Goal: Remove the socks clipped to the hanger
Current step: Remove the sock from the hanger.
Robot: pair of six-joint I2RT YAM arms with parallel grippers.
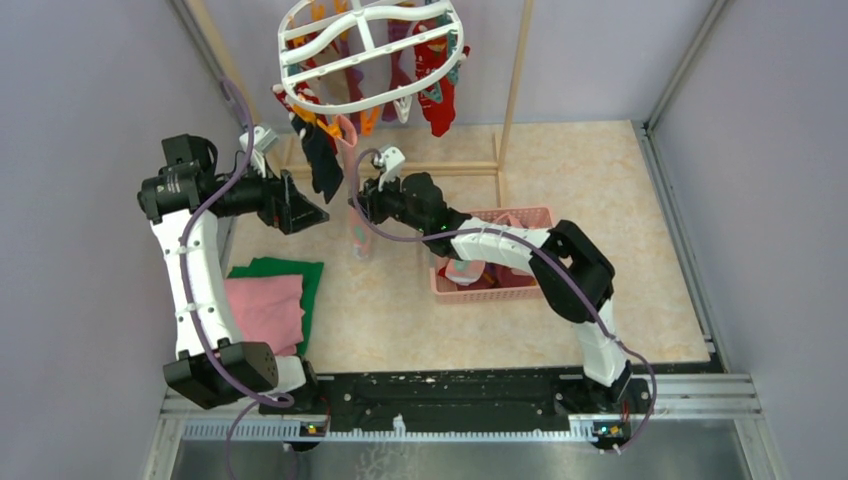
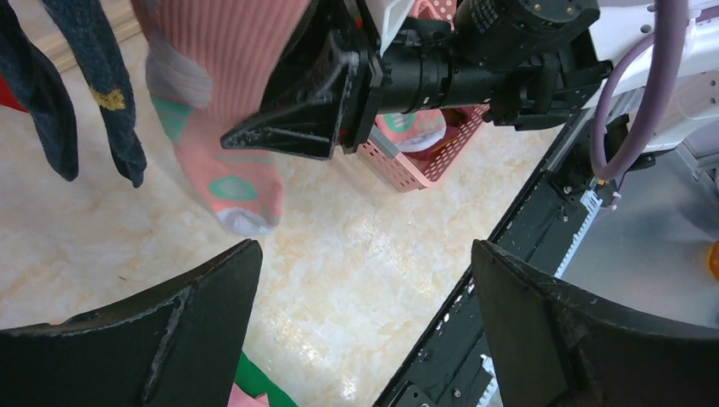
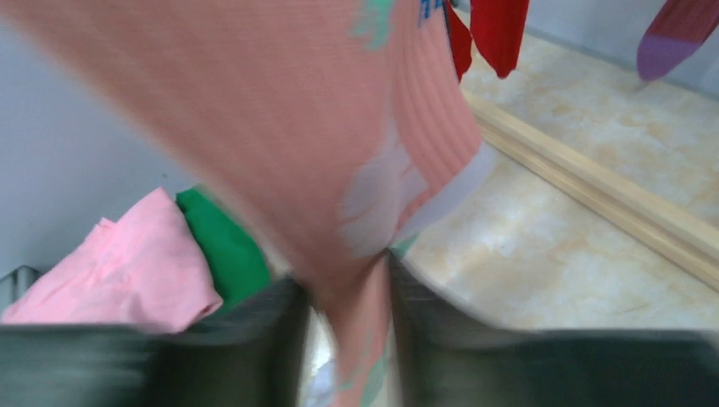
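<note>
The white oval hanger (image 1: 370,50) hangs at the top with orange clips, and several socks dangle from it: red ones (image 1: 436,92), a dark navy one (image 1: 322,160) and a pink sock (image 1: 356,205) with green dots. My right gripper (image 1: 362,205) reaches left to the pink sock. In the right wrist view that sock (image 3: 280,127) runs down between the blurred fingers and is bunched narrow there, the right gripper (image 3: 348,284) shut on it. My left gripper (image 1: 300,208) stands wide open beside the navy sock (image 2: 93,93), and in its own view the left gripper (image 2: 365,280) holds nothing.
A pink mesh basket (image 1: 520,215) with socks inside sits under the right arm. Folded pink cloth (image 1: 265,310) and green cloth (image 1: 290,270) lie at the front left. A wooden pole frame (image 1: 515,90) carries the hanger, its base bar (image 3: 593,195) across the floor.
</note>
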